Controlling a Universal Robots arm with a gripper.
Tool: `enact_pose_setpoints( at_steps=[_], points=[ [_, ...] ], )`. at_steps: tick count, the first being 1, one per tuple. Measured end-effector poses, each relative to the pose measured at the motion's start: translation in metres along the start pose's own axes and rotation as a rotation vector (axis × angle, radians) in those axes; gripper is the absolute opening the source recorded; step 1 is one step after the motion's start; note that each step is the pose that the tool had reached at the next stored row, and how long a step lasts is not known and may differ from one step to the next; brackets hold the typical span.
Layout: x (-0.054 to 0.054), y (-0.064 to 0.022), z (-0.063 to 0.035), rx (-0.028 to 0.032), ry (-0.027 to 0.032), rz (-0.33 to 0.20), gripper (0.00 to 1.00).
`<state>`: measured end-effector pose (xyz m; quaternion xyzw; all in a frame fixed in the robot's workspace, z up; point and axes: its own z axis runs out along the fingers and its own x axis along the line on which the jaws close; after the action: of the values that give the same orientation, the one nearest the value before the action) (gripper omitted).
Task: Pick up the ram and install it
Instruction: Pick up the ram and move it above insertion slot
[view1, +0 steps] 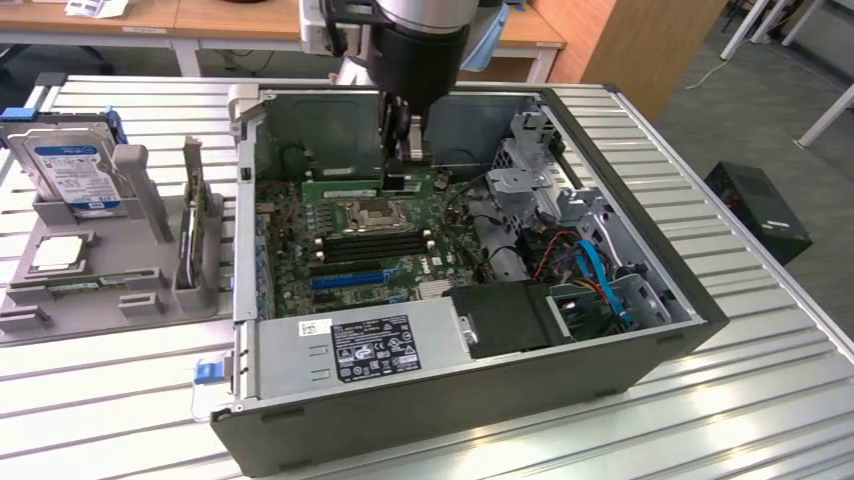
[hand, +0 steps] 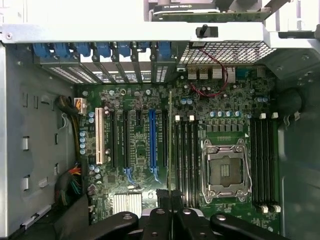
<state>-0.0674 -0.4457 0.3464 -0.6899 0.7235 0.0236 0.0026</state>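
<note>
My gripper (view1: 400, 175) hangs inside the open computer case (view1: 667, 300), over the motherboard (view1: 340, 255). It is shut on the ram (view1: 344, 187), a thin green stick held level above the board. In the wrist view the ram (hand: 171, 145) is edge-on, a narrow green line running out from my gripper (hand: 171, 199). It lies just beside the outermost of the black memory slots (hand: 186, 160), between them and the blue expansion slot (hand: 151, 137). The empty processor socket (hand: 225, 170) sits beyond those slots, with more memory slots (hand: 264, 165) on its far side.
A grey tray (view1: 80, 310) on the exterior view's left holds a hard drive (view1: 74, 170), a silver processor chip (view1: 60, 253) and an upright card (view1: 200, 220). The power supply (view1: 374, 340) lies along the case's near side, and blue and orange cables (view1: 601, 280) are at the case's right end. The drive cage (view1: 527, 190) stands close by.
</note>
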Motion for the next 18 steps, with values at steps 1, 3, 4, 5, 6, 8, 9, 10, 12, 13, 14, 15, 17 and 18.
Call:
enact_pose_setpoints(
  at_steps=[1,3,4,5,6,8,9,10,12,13,14,15,17,18],
  points=[
    [0.0001,0.0000,0.0018,0.0000,0.0000,0.000,0.12],
    [0.0002,-0.0002,0.0053,0.0000,0.0001,0.000,0.12],
    [0.0003,-0.0002,0.0069,0.0001,-0.0001,0.000,0.12],
    [0.0003,-0.0002,0.0071,0.0000,0.0001,0.000,0.12],
    [0.0003,-0.0002,0.0071,-0.0001,0.0002,0.000,0.12],
    [0.0003,-0.0002,0.0071,-0.0001,0.0001,0.000,0.12],
    [0.0003,-0.0002,0.0071,0.0000,0.0001,0.000,0.12],
    [0.0002,-0.0002,0.0071,-0.0001,0.0001,-0.002,0.12],
    [0.0002,-0.0003,0.0072,-0.0004,0.0004,-0.014,0.12],
    [0.0002,-0.0004,0.0072,-0.0007,0.0006,-0.020,0.12],
    [0.0002,-0.0005,0.0071,-0.0009,0.0008,-0.025,0.12],
    [0.0002,-0.0005,0.0072,-0.0010,0.0009,-0.029,0.12],
    [0.0002,-0.0005,0.0072,-0.0010,0.0009,-0.029,0.12],
    [0.0002,-0.0008,0.0072,-0.0011,0.0009,-0.029,0.12]
  ],
)
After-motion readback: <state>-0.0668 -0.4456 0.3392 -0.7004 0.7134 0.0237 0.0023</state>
